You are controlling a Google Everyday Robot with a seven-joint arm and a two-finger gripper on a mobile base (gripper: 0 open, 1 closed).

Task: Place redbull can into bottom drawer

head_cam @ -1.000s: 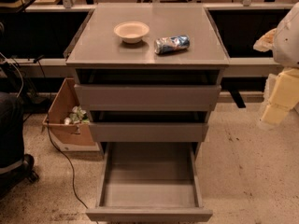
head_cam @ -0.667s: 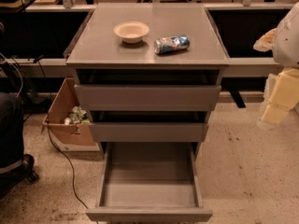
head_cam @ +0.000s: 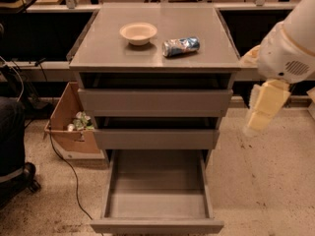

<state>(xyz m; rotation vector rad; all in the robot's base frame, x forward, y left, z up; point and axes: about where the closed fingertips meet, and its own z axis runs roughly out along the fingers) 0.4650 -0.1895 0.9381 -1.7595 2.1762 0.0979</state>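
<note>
The redbull can [head_cam: 181, 46] lies on its side on the grey cabinet top [head_cam: 197, 28], right of centre, its shiny end facing left. The bottom drawer [head_cam: 156, 190] is pulled far out and its grey tray is empty. The two drawers above it stand slightly ajar. My gripper [head_cam: 265, 107] hangs from the white arm [head_cam: 290, 43] to the right of the cabinet, at about the height of the top drawer. It is apart from the can and holds nothing.
A round cream bowl [head_cam: 138, 33] sits on the cabinet top left of the can. An open cardboard box [head_cam: 73, 124] with scraps stands on the floor at the left, with a black cable [head_cam: 64, 161] beside it. Dark desks run behind the cabinet.
My arm and gripper have moved left, closer to the cabinet's right side. The can, the bowl and the drawers have not moved.
</note>
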